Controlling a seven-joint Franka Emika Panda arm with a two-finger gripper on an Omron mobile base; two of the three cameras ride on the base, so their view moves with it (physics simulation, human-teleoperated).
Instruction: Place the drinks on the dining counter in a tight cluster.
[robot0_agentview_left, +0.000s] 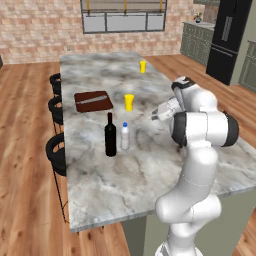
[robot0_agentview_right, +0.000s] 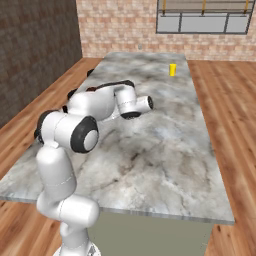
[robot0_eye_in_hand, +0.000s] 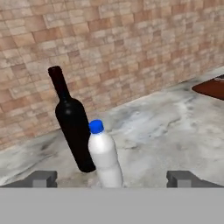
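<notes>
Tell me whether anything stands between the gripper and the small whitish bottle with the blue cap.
Nothing visible does. In the hand view the small whitish bottle with the blue cap stands straight ahead of the open gripper, with the tall black wine bottle just behind it.

Desk (robot0_agentview_left: 150, 165): polished grey-veined marble. Wine bottle (robot0_agentview_left: 110, 136): glossy black glass. Small bottle (robot0_agentview_left: 125, 137): whitish plastic, blue cap. Floor (robot0_agentview_left: 25, 165): wood planks. Wall (robot0_agentview_left: 40, 30): rough brick.
</notes>
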